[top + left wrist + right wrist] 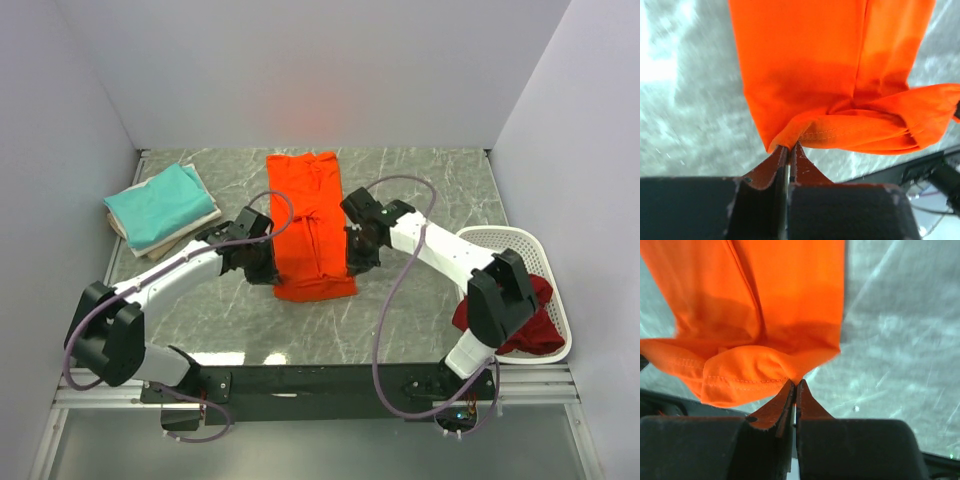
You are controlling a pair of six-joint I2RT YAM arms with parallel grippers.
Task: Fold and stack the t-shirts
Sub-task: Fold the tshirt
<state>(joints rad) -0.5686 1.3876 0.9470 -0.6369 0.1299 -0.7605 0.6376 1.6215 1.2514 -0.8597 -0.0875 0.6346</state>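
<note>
The bright orange t-shirt (310, 225) lies as a long folded strip on the middle of the table, its near end lifted. My left gripper (268, 262) is shut on the shirt's near left corner; in the left wrist view the gripper (789, 146) pinches the orange hem (850, 131). My right gripper (352, 258) is shut on the near right corner, and the right wrist view shows this gripper (795, 383) with the orange cloth (740, 370) in it. A folded teal t-shirt (160, 203) lies on a folded cream t-shirt (185, 236) at the left. A dark red t-shirt lies in the basket.
The white perforated basket (505, 238) stands at the right edge, partly behind my right arm. The folded stack sits near the table's left edge. Grey walls close the table on three sides. Cables loop over both arms.
</note>
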